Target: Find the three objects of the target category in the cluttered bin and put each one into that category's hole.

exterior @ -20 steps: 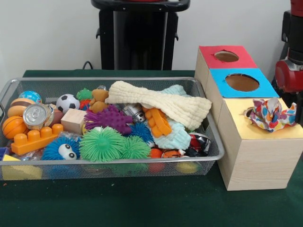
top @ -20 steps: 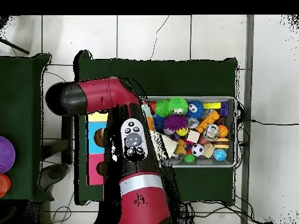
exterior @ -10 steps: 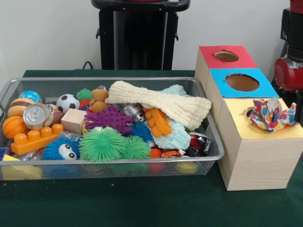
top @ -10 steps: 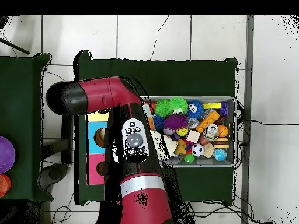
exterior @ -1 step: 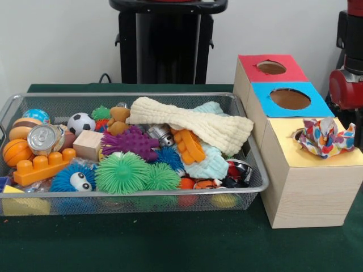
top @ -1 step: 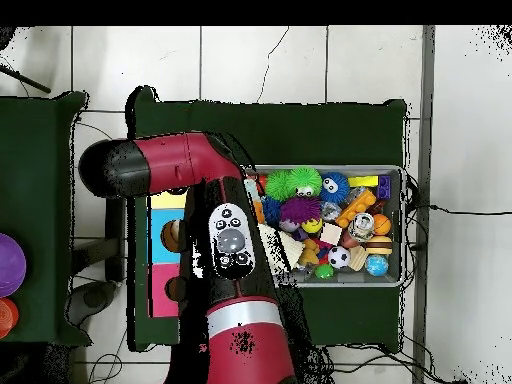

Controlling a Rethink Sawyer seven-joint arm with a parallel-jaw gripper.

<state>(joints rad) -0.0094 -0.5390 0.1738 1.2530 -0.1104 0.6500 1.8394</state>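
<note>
A wire mesh bin [exterior @ -1 step: 130,195] holds a heap of toys, with a cream knitted cloth [exterior @ -1 step: 193,122] draped over the top and a pale mint cloth [exterior @ -1 step: 210,161] beneath it. Beside it stands a wooden box with a red hole [exterior @ -1 step: 271,67], a blue hole [exterior @ -1 step: 290,98] and a yellow top [exterior @ -1 step: 289,150]. A bright patterned cloth [exterior @ -1 step: 324,136] sits bunched on the yellow hole, partly poking in. Only a red and black part of the arm [exterior @ -1 step: 346,88] shows at the right edge. In the overhead view the arm [top @ -1 step: 230,250] covers the box [top @ -1 step: 165,240], and the gripper just shows at the right edge of the front view.
The bin also holds spiky green balls [exterior @ -1 step: 122,173], a purple spiky toy [exterior @ -1 step: 131,141], a blue googly-eyed ball [exterior @ -1 step: 74,178], an orange brick [exterior @ -1 step: 42,166], a tin can [exterior @ -1 step: 44,139], a wooden cube [exterior @ -1 step: 88,144] and a small football [exterior @ -1 step: 81,122]. Green cloth [exterior @ -1 step: 170,243] covers the table.
The arm has shifted very slightly over the box. The patterned cloth and the bin's contents have stayed where they were.
</note>
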